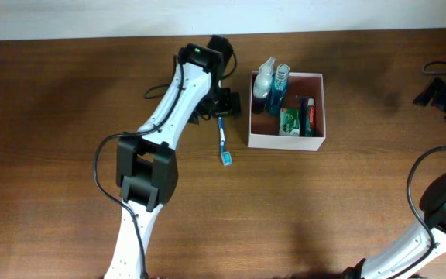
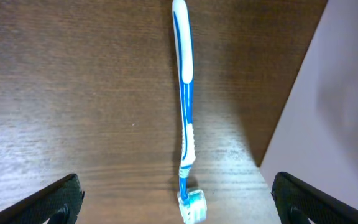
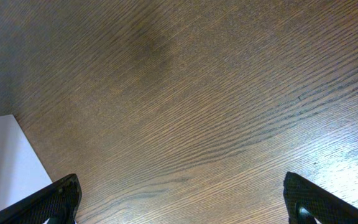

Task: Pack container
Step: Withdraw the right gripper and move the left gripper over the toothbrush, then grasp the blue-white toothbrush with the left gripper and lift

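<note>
The container [image 1: 286, 141], a square white box with a pinkish inside, stands right of centre and holds a clear spray bottle [image 1: 264, 75], a blue bottle [image 1: 279, 89], a green packet [image 1: 289, 122] and a toothpaste tube [image 1: 309, 115]. A blue and white toothbrush [image 1: 223, 141] lies on the table just left of it. It also shows in the left wrist view [image 2: 186, 106], with its head near the jaws. My left gripper [image 1: 221, 105] is open and empty above the brush's far end [image 2: 178, 214]. My right gripper [image 3: 180, 211] is open over bare wood at the far right [image 1: 440, 91].
The container's white wall [image 2: 328, 118] fills the right side of the left wrist view. A white corner [image 3: 5, 162] shows at the left of the right wrist view. Black cables [image 1: 436, 68] lie at the far right edge.
</note>
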Robot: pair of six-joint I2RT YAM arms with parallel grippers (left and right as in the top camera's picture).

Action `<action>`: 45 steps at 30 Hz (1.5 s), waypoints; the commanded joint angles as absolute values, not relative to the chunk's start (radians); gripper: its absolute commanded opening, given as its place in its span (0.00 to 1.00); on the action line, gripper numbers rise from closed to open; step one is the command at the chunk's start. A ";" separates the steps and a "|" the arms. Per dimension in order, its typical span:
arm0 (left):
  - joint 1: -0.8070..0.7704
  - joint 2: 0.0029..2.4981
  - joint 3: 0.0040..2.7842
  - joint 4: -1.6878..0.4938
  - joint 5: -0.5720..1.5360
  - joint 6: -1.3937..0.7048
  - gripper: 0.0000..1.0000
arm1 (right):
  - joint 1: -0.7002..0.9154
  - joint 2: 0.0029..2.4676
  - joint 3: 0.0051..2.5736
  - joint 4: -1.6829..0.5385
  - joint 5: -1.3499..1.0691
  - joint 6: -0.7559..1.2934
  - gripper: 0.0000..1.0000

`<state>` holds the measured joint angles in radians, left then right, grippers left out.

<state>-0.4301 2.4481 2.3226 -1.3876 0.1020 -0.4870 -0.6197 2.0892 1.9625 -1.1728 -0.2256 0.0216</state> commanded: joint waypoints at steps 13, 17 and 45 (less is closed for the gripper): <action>-0.416 2.457 2.156 -1.260 0.025 -0.523 0.99 | -0.622 2.088 1.975 -1.170 -0.224 0.020 0.99; -0.416 2.470 2.147 -1.250 0.022 -0.523 0.99 | -0.622 2.088 1.975 -1.170 -0.223 0.020 0.99; -0.416 2.506 2.147 -1.227 0.022 -0.507 0.36 | -0.622 2.088 1.975 -1.170 -0.223 0.020 0.99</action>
<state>-0.4213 2.4939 2.1563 -1.2293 0.0185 -0.5125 -0.6197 2.0892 1.9625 -1.1725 -0.2256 0.0223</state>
